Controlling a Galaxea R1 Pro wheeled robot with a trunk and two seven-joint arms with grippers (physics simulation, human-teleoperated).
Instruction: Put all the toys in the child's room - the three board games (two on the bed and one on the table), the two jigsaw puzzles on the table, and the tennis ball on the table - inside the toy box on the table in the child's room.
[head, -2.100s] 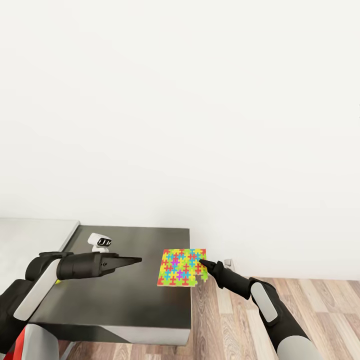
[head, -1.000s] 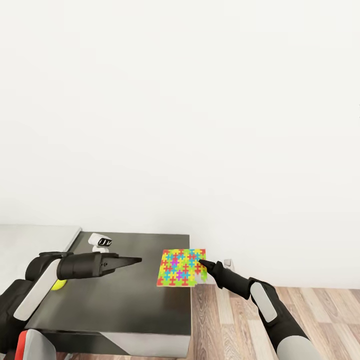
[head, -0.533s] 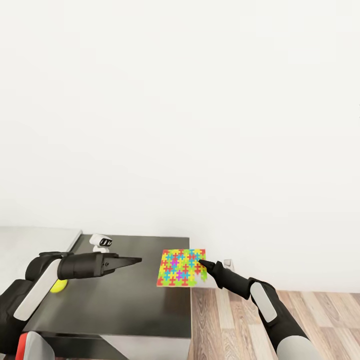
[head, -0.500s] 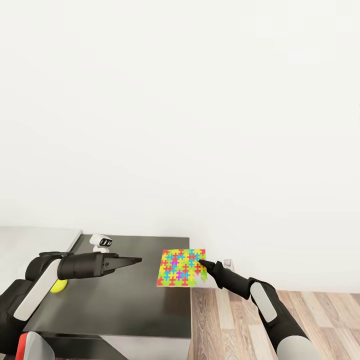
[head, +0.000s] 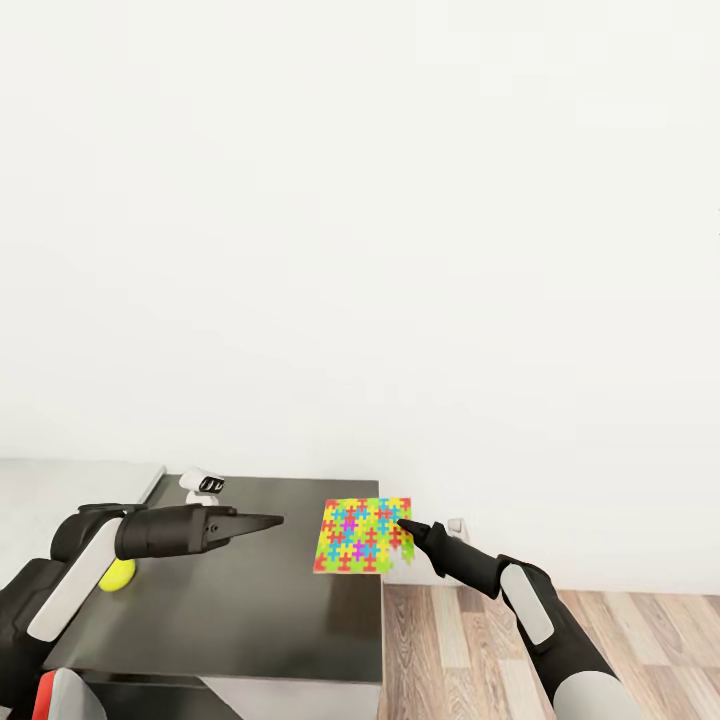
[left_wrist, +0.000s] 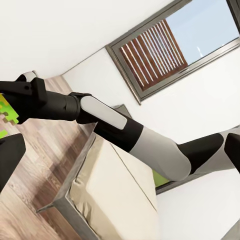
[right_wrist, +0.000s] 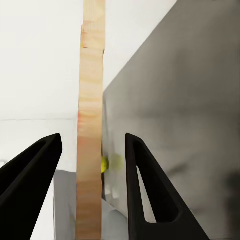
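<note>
White wall (head: 400, 200) takes up most of the head view. Below it stands the table (head: 250, 620), its dark grey section in the middle and the pale top running off to the left, with wood-plank floor (head: 560, 640) to the right. The left wrist view takes in the bed (left_wrist: 105, 190), a beige mattress in a grey frame, under a dark-framed window (left_wrist: 170, 45).

The jigsaw puzzle (head: 364, 535) hangs flat over the table's right edge, part of it out above the floor. The right gripper (head: 403, 522) is clamped on its right side. In the right wrist view the puzzle shows edge-on as a thin wood-coloured strip between the two black fingers (right_wrist: 145, 185).

The left gripper (head: 272, 520) hovers over the dark section, pointing right toward the puzzle and apart from it, holding nothing. The left wrist view shows its fingers spread wide.

The tennis ball (head: 118, 575) lies on the dark section at the left, half hidden behind the left arm. A small white robot toy (head: 203, 485) stands at the table's far edge.
</note>
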